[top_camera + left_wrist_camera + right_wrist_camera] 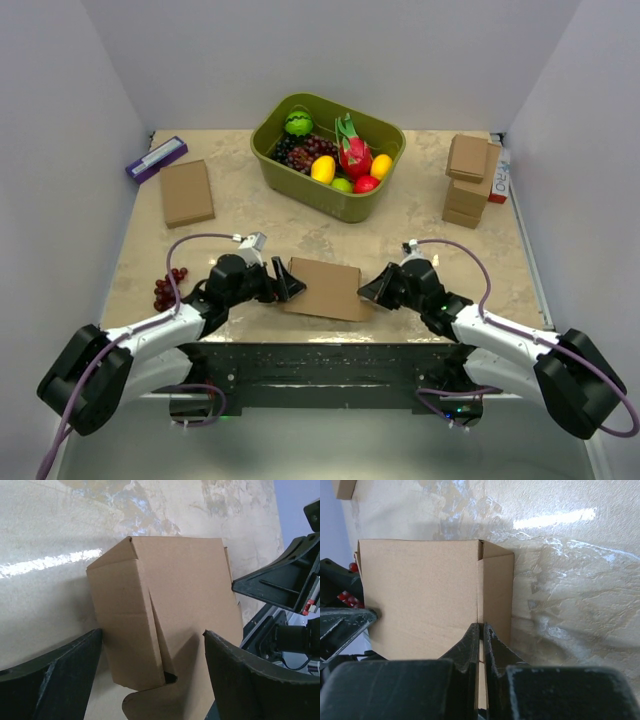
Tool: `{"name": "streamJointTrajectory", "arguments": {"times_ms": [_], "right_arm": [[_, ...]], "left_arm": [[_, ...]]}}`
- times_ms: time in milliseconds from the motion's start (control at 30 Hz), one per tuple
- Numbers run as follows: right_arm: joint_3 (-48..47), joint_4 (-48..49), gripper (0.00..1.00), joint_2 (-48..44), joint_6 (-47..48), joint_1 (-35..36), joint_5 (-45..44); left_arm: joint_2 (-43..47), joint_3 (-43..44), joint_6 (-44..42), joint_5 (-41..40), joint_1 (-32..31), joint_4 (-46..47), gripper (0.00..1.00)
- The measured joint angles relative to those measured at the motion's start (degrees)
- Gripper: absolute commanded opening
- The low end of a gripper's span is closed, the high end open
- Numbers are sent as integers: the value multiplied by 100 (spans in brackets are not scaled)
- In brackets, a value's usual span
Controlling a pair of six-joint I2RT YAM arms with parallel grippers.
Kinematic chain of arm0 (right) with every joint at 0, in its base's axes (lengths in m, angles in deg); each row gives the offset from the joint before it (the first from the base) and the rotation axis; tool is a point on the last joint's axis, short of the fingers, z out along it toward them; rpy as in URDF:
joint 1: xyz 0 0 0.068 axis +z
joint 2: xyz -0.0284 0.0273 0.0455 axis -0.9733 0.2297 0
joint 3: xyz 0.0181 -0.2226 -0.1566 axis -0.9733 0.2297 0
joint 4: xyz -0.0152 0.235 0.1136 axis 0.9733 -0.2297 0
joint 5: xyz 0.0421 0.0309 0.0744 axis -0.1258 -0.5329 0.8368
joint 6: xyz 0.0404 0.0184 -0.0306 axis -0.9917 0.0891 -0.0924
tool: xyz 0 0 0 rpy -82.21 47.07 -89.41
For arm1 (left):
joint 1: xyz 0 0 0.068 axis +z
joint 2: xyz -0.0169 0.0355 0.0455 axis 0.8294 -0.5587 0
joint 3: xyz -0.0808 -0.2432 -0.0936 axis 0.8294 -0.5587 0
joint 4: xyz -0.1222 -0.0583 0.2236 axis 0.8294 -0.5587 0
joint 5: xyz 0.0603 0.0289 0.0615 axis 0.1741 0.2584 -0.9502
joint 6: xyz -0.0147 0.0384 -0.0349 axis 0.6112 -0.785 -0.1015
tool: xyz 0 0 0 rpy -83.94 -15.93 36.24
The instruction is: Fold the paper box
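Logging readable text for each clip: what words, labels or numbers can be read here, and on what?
"PRO": printed sideways on the white carton behind the stacked brown boxes, far right; any further letters are hidden.
Purple box, far left: pale label, too small to read.
Paper box and flat brown box: no print visible.

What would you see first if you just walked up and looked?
The green bin full of bright fruit at the far middle of the table grabs you first. Nearer, the paper box lies between the left gripper, open wide, and the right gripper, shut at its edge.
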Motion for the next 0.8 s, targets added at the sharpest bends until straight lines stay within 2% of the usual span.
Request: {"name": "streamJointTrajectory", "arguments": {"times_ms": [167,233,267,300,367,400,467,500,633,800], "right_arm": [[-17,-24,1,-9,105,-39,-33],[-101,-157,7,-9,245,-42,-74],[-177,-269,10,-4,330,-39,-114],[-234,-350,19,4,402,-42,-149],[-413,-625,30,33,612,-42,-186],[-511,-750,46,61,737,-42,-199],[-728,-999,59,114,970,-39,-278],[-831,-1080,68,116,1119,-33,-313],[-1305,-1349,77,-17,1744,223,-599],[-2151,-1460,83,-109,2688,1550,-1342]], "left_arm": [[-243,-7,133,68,81,319,66],[-275,-15,199,76,103,398,60],[-302,-15,238,79,107,452,58],[-328,-15,289,81,107,490,57],[-409,-15,339,107,107,573,52],[-459,-15,372,138,103,614,51],[-601,-13,437,293,94,693,49],[-632,-13,457,341,83,693,47],[-800,35,516,570,59,669,43],[-824,332,501,756,81,236,40]]}}
